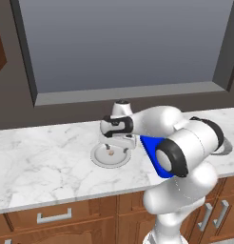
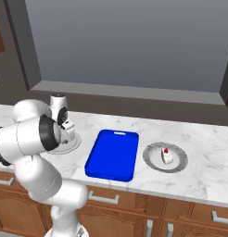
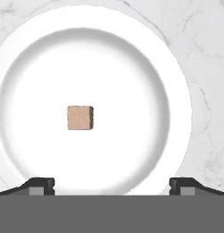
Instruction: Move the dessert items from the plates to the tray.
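Kitchen counter (image 2: 208,139), stock as it stands: tray (image 2: 112,155), blue, bare, lying between the two plates; nothing delivered to it. Left plate (image 1: 99,157): one brown lump (image 3: 80,118) resting near its centre, untouched. Right plate (image 2: 180,157): one white piece with red top (image 2: 166,155), untouched. Gripper (image 1: 117,147): poised straight above the left plate, jaws spread wide, holding nothing. Judged progress: none of two moved; first pickup apparently about to start, second to follow

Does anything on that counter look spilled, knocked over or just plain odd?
Nothing stands out. The tan morsel sits in its plate, the red-topped one on the other plate, and the blue tray lies flat between them.
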### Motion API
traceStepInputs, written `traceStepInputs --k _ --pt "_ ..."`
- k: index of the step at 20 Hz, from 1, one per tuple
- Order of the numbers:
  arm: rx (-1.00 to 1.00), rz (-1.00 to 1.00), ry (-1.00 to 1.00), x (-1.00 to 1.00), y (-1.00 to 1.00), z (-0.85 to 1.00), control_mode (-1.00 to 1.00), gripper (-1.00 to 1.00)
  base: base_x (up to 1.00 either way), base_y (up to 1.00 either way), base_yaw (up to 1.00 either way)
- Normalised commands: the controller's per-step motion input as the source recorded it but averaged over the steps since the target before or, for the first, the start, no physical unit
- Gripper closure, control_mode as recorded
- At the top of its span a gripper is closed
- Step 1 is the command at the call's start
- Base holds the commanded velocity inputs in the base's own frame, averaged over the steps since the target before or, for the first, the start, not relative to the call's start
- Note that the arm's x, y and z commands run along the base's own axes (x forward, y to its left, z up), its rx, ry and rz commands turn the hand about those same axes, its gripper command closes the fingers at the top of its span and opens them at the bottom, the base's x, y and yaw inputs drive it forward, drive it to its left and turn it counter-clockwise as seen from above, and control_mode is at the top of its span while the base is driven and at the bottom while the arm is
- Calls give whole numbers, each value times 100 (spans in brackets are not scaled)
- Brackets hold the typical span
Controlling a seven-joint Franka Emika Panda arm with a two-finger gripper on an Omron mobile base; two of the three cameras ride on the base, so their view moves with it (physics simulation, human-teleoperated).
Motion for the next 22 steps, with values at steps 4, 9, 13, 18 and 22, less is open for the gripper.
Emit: traceStepInputs --k 4,9,13,18,22 --pt "0 -1 0 13 8 -18 -100 -100 0 0 0" --pt "0 -1 -1 15 11 -17 -100 -100 0 0 0" --pt "0 0 -2 16 8 -3 -100 -100 0 0 0" --pt "0 0 0 22 1 -1 -100 -100 0 0 0" --pt "0 0 0 14 0 -2 -100 -100 0 0 0"
